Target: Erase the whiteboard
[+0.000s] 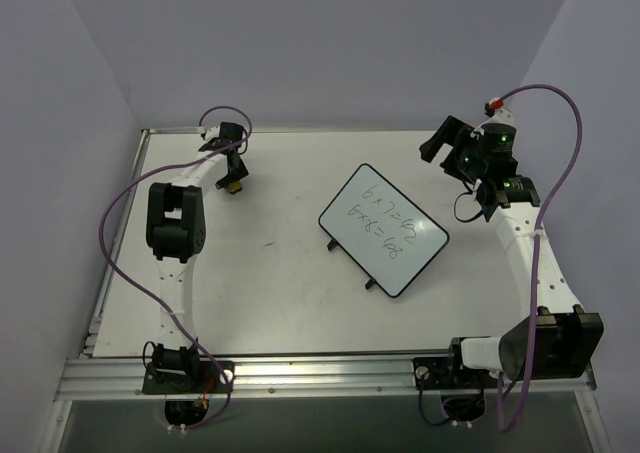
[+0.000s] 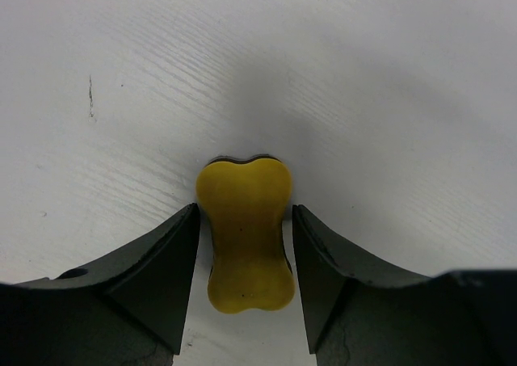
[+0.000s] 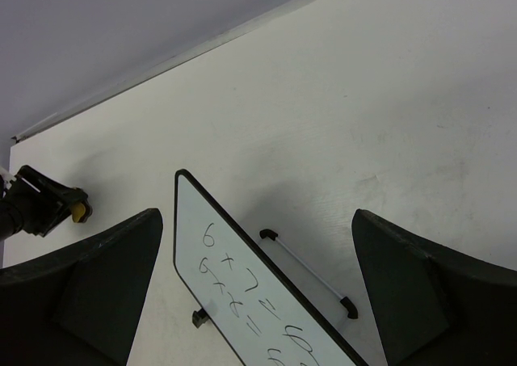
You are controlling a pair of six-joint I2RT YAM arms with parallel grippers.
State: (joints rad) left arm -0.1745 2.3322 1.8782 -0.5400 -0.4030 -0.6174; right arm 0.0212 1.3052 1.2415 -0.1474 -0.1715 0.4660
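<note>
The table (image 1: 280, 293) has a flat white top. It shows faint grain lines and a few small dark scuffs in the left wrist view. Pale lilac walls (image 1: 300, 43) close it in on the far side and both flanks. A metal rail (image 1: 330, 373) runs along the near edge w/ both arm bases on it. A purple cable (image 1: 125, 243) loops along each arm.

The left gripper (image 1: 234, 181) points down at the far-left part of the table. Its jaws are part open around a yellow eraser (image 2: 245, 233), w/ one finger on each side of the block's waist. Can't tell if the block touches the table or sits just off it.

The right gripper (image 1: 438, 145) hangs over the far-right part, jaws spread wide w/ nothing btwn them.

The whiteboard (image 1: 383, 230) sits on the table, turned diagonally, below and just ahead of the right gripper. In the right wrist view one corner shows btwn the fingers. It is well apart from the left gripper, off to that gripper's right. It has a white face w/ two lines of dark handwritten sums and a thin black frame w/ rounded corners. Small black feet (image 1: 331, 243) poke out at the edge away from the right gripper.

A thin pale bar (image 3: 311, 273) w/ black ends lies just beside the board's edge nearer the right gripper. It shows only in the right wrist view, and I can't tell if it's joined to the board.
</note>
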